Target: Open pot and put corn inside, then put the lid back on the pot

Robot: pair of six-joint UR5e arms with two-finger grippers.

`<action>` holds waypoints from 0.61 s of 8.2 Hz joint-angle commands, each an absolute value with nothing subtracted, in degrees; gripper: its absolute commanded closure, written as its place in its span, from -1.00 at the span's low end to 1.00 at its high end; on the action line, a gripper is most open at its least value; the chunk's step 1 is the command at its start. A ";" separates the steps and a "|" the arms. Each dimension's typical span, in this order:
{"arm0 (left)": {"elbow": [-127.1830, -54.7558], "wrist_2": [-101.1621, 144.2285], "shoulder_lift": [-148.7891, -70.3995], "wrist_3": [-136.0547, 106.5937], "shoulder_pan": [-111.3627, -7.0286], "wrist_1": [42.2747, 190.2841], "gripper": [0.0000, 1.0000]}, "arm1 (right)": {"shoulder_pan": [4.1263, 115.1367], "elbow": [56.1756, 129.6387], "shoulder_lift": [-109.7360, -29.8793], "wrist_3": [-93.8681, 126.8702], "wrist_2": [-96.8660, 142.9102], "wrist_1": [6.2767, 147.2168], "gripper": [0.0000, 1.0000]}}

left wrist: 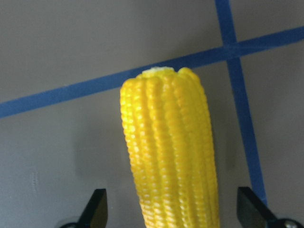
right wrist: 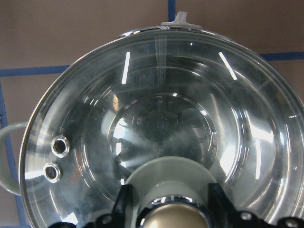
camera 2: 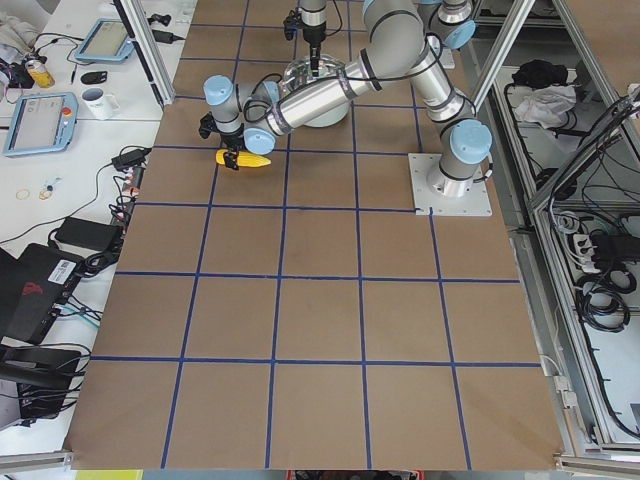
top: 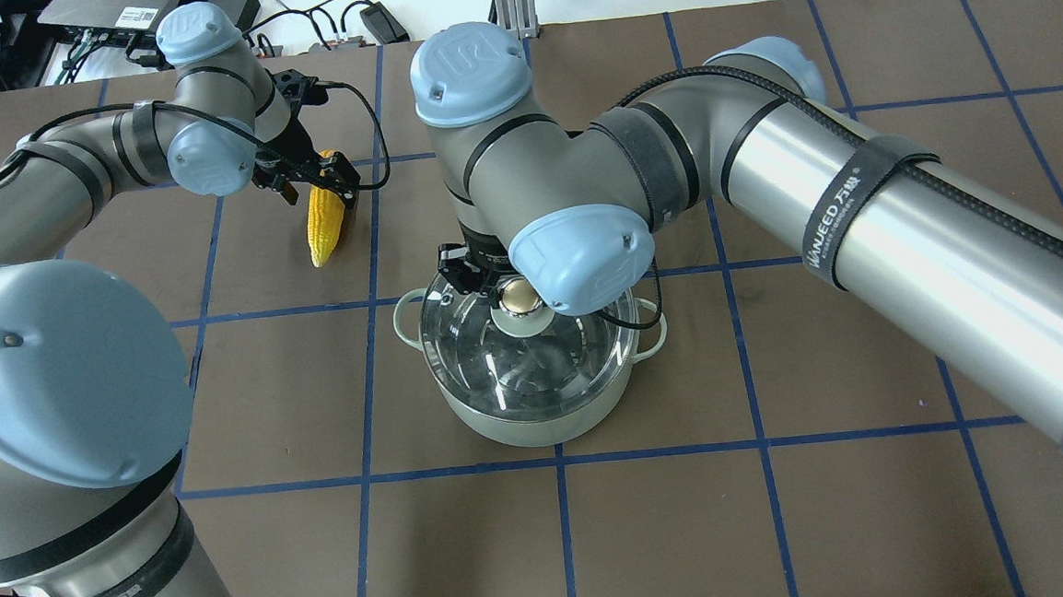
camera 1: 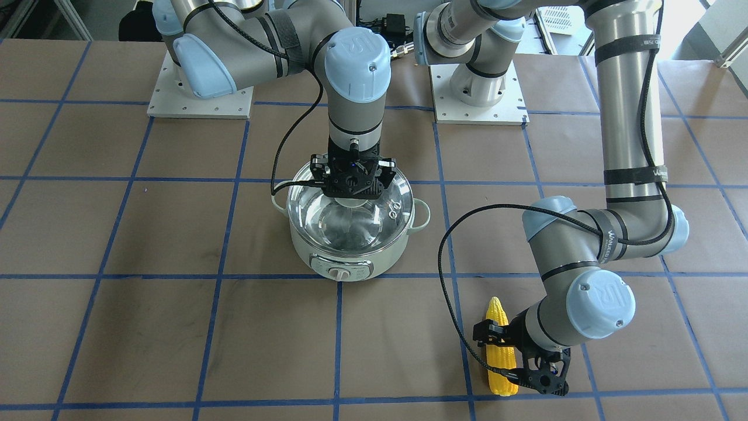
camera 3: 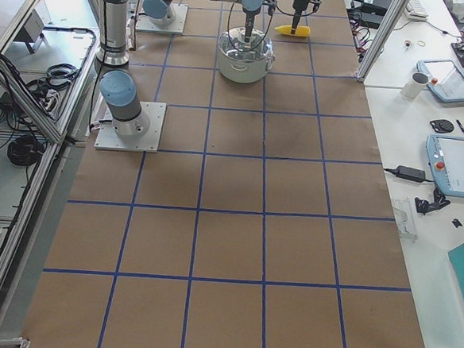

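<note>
The pale mint-green pot stands mid-table with the clear glass lid seated on it. My right gripper comes straight down on the lid's knob. In the right wrist view its fingers are closing on both sides of the knob. The yellow corn lies flat on the table toward my left side, its tip toward my base. My left gripper is low over it, open. In the left wrist view the corn sits between the spread fingers, untouched.
The table is brown paper with a blue tape grid. The pot's control panel and dial face away from my base. Its loop side handles stick out left and right. My two arm bases stand at the table's back.
</note>
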State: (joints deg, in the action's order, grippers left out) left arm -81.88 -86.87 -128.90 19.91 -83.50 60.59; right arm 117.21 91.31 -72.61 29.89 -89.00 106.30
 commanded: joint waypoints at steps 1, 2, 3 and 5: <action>-81.74 -86.66 -130.87 18.90 -83.50 60.29 0.55 | 117.16 91.23 -72.69 29.88 -88.95 106.08 0.42; -81.56 -86.66 -130.87 18.90 -83.50 60.38 1.00 | 117.07 91.14 -72.95 29.88 -88.95 106.00 0.46; -81.48 -86.75 -130.52 18.81 -83.50 60.47 1.00 | 116.81 91.06 -73.82 29.80 -89.12 105.82 0.50; -81.39 -87.36 -128.60 16.27 -83.58 60.99 1.00 | 116.02 90.44 -76.80 29.62 -89.38 105.38 0.50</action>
